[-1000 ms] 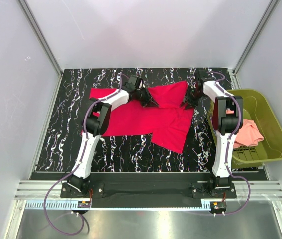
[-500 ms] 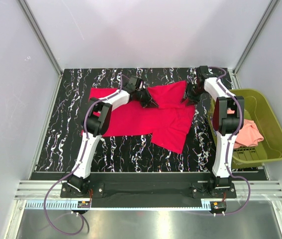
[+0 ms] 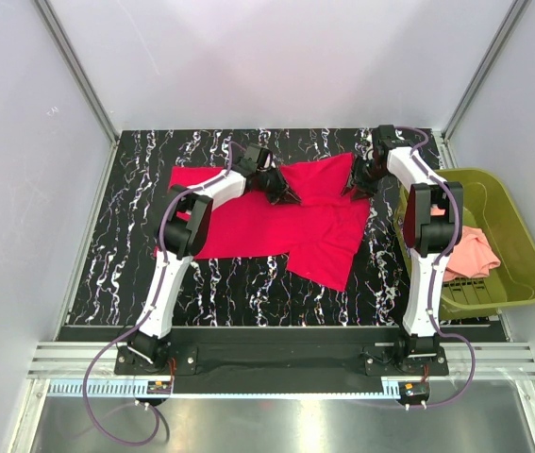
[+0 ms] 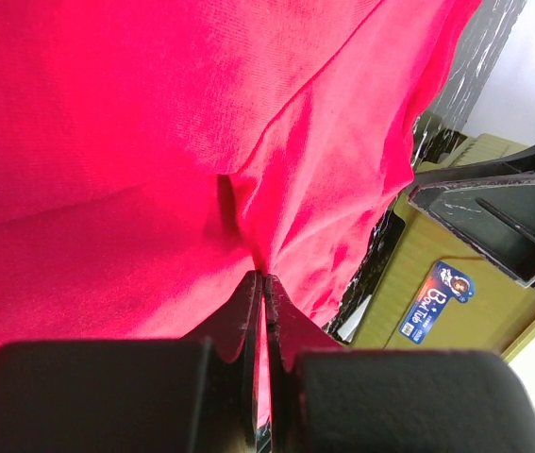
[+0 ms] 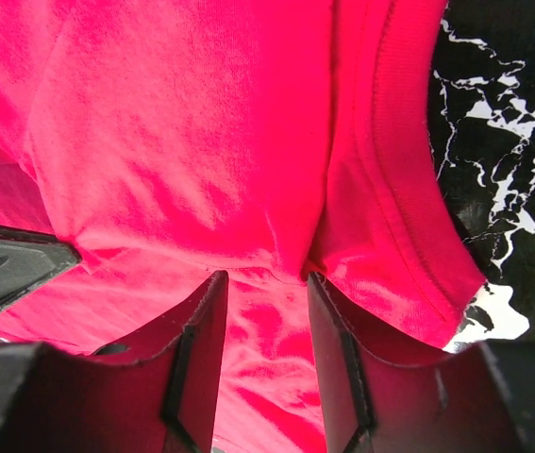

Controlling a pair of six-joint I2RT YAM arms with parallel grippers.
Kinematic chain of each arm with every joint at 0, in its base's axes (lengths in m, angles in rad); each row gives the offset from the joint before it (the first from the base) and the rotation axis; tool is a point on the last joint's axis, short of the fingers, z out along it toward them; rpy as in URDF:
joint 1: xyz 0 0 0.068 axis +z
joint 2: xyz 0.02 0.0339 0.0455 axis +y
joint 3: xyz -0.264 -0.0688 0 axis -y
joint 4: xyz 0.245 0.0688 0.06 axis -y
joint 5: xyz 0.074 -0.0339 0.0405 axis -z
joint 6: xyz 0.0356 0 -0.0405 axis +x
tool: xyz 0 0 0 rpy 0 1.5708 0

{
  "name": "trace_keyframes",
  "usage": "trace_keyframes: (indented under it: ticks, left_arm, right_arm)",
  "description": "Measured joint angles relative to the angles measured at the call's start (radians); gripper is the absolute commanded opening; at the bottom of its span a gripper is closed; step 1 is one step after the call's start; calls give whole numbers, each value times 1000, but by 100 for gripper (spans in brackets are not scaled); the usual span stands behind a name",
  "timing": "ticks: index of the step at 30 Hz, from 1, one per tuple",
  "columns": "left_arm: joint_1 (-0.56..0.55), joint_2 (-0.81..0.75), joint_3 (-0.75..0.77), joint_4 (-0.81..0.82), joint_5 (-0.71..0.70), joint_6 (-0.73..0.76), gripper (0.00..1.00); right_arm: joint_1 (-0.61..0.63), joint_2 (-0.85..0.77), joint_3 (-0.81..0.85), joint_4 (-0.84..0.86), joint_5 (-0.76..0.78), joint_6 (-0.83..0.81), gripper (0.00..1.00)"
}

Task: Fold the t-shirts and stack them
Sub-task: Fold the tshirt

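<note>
Crimson t-shirt [image 3: 276, 226] in left pincer [image 4: 263, 278]

Black marbled table [image 3: 125, 245], red t-shirt [image 3: 276, 222] spread

A black table with white marble-like veins [image 3: 125, 274] stands inside plain pale grey walls [image 3: 276, 57]. Slim aluminium posts [image 3: 77, 74] mark the back corners. The light is even and soft.

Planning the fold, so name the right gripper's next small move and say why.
Probably close the right gripper on the red t-shirt: its jaws stand apart astride a raised fold of it, while the left gripper is already shut on the cloth.
</note>
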Motion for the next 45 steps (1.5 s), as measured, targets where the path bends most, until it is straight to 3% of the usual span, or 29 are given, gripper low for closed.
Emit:
trace_keyframes:
  ticks: [25, 30, 32, 33, 36, 45]
  left_arm:
    - [0, 0, 0, 2, 0, -7, 4]
    - [0, 0, 0, 3, 0, -7, 4]
    - [0, 0, 0, 2, 0, -7, 4]
    - [0, 0, 0, 2, 0, -7, 4]
    - [0, 0, 0, 1, 0, -6, 4]
    - [0, 0, 0, -14, 0, 9, 7]
  right_arm:
    - [-3, 8, -18, 27, -8, -58, 47]
    - [-3, 18, -24, 26, -8, -64, 35]
    - [-3, 19, -25, 25, -8, -62, 24]
    - [-3, 19, -24, 21, -9, -58, 13]
    - [-3, 19, -11, -3, -10, -39, 1]
    - [-4, 19, 96, -130, -25, 35, 1]
